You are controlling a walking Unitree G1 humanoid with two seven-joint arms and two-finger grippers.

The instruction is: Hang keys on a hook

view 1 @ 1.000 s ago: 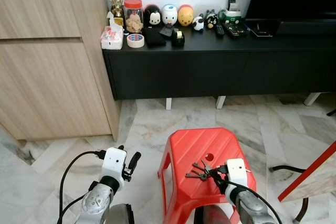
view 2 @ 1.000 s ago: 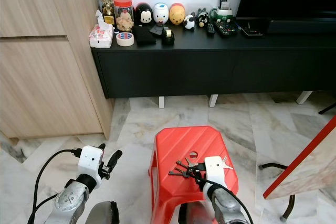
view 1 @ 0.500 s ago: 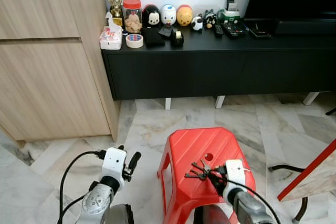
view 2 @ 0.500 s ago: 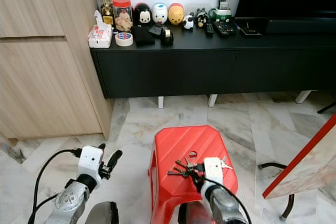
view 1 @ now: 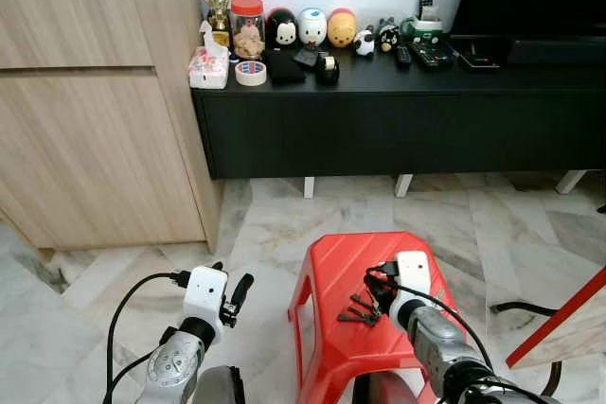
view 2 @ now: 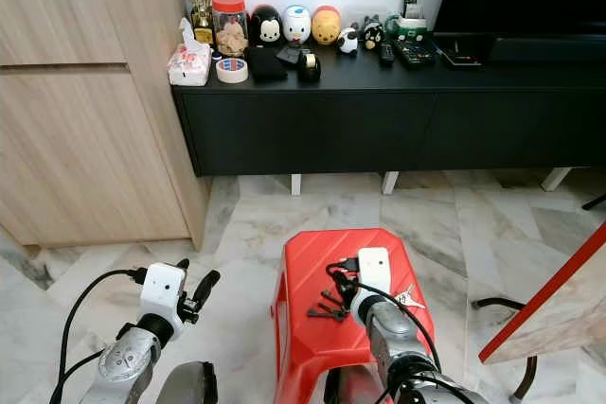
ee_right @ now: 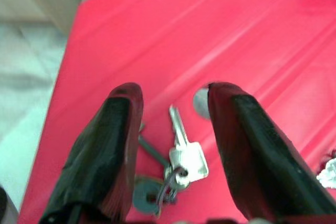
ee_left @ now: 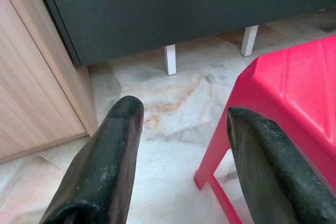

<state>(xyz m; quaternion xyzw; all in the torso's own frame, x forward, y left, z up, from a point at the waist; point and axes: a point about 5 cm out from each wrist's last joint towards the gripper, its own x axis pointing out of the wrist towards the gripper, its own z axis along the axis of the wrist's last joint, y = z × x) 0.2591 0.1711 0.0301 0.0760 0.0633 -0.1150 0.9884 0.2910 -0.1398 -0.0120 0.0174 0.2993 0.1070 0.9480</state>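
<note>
Bunch of keys (ee_right: 178, 163) lies flat on red stool (view 1: 331, 272), silver key's blade pointing fwd between spread fingers of right gripper (ee_right: 173, 103). Left gripper (ee_left: 181, 129) idle, fingers apart. Black cabinet (view 1: 398, 120) w/ toys beyond.

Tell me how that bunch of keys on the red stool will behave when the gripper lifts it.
The keys are loose on a ring, so they will probably dangle and swing. Lying flat on the smooth red stool, they may skid as the right gripper, jaws open around them, closes. Small metal: likely light, not fragile.
</note>
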